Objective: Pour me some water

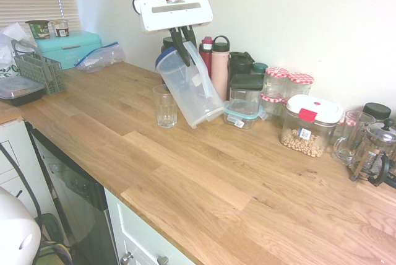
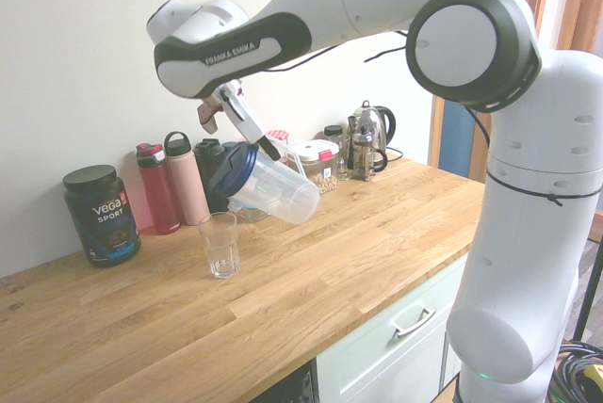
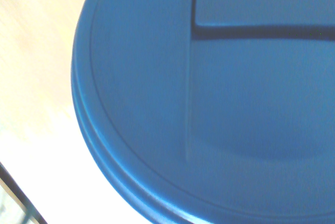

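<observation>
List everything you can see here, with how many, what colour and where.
pitcher: 1, clear with blue lid, tilted in the pincer
drinking glass: 1, clear, on the counter
bottles: 2, red and pink, by the wall
tub: 1, black, beside the red bottle
checked-lid jars: several, red and white lids, by the wall
chickpea-like container: 1, clear with white lid, by the wall
French press: 1, clear and black, counter's end
box: 1, turquoise, far corner
rack: 1, grey, before the box
pincer: 1, black fingers, shut on the pitcher's handle
arm: 1, white and grey, over the counter
</observation>
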